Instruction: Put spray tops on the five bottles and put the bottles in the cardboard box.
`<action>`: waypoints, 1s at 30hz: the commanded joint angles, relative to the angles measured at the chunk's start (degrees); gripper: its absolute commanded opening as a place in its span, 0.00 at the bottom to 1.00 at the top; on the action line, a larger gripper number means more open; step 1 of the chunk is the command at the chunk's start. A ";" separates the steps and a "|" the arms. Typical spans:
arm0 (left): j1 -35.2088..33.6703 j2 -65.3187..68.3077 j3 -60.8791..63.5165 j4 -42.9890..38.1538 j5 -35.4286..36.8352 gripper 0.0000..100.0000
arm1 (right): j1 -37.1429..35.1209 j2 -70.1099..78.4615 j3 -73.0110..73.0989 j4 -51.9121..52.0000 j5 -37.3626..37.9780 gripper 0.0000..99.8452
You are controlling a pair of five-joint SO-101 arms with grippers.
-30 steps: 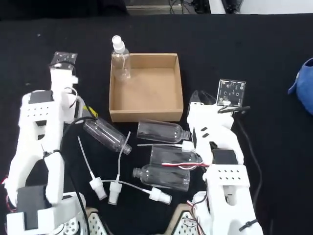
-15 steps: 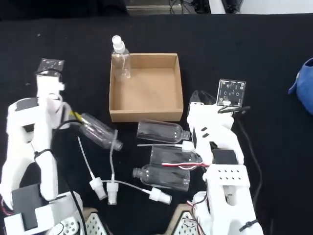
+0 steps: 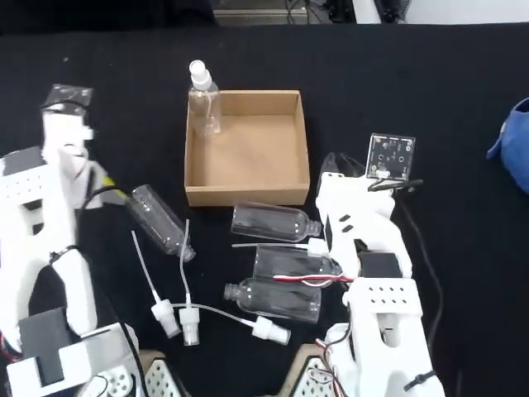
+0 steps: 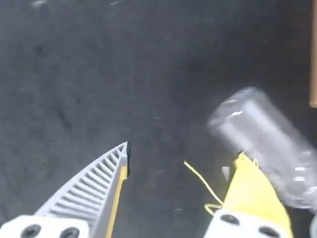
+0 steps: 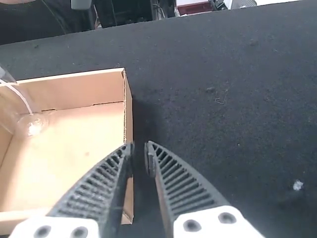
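There's the left tool point(image 4: 184, 149) half open beside a lying bottle point(image 4: 262, 134) on the desk point(image 4: 74, 74), right tool point(image 5: 138, 145) all but together just beside the cardboard box point(image 5: 126, 109).

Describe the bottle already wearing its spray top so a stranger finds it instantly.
Find the square brown cardboard box on the black table. In its far left corner stands a clear plastic bottle with a white spray top, the only one upright; the other bottles lie flat.
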 commanded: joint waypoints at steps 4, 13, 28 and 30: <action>11.03 -0.18 0.84 -5.63 10.20 0.20 | 1.05 -0.75 -0.66 -1.32 -0.44 0.03; 8.22 -0.18 11.03 -13.80 24.79 0.20 | 1.05 -0.92 -0.66 -1.32 -0.44 0.03; 8.13 -0.09 15.25 -12.40 39.03 0.30 | 1.05 -0.92 -0.66 -1.32 -0.44 0.03; 9.80 -0.09 15.96 -12.84 39.21 0.29 | 1.05 -0.92 -0.66 -1.32 -0.44 0.03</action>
